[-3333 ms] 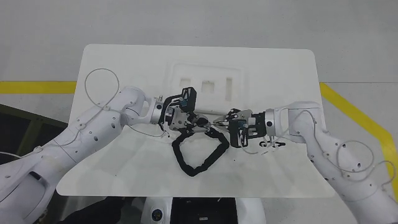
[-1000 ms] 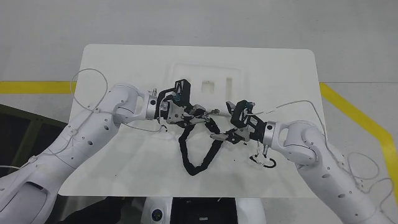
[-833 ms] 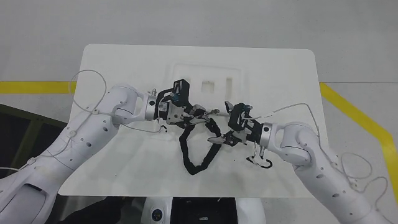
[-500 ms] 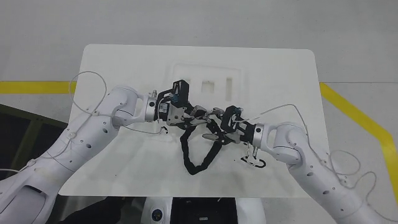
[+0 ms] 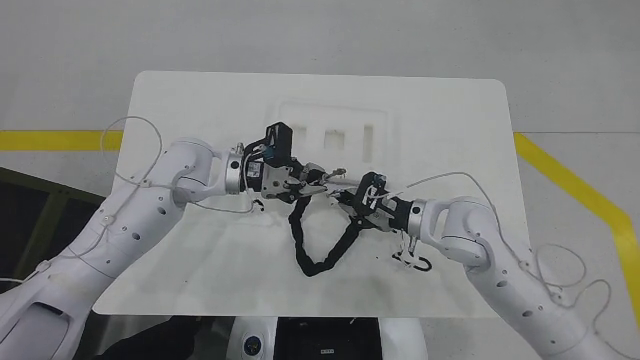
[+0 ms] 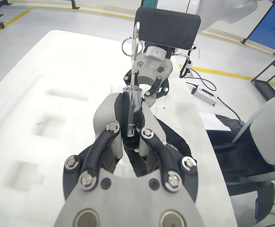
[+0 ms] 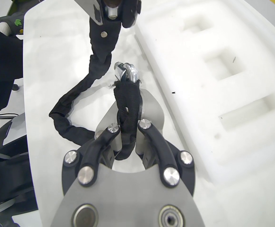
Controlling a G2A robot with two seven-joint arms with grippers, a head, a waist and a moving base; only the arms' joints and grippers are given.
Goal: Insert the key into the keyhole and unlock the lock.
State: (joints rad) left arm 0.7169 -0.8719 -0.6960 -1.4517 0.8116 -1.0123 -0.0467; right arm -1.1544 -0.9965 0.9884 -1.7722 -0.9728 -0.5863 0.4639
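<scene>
While the left hand [image 6: 130, 111] clamps the lock [image 6: 132, 100] with key [image 6: 135, 55] inserted, the right hand [image 7: 130, 111] grips the chain [image 7: 80, 90].

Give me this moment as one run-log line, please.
left gripper: shut on lock | key: standing in keyhole | right gripper: shut on chain | chain's pin end: apart from lock

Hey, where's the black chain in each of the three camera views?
Top view: chain loops at centre, nearer the robot than the foam tray.
Left wrist view: chain hangs off the lock in the left gripper.
Right wrist view: chain runs from the right gripper to the lock.
Shared landmark: the foam tray.
</scene>
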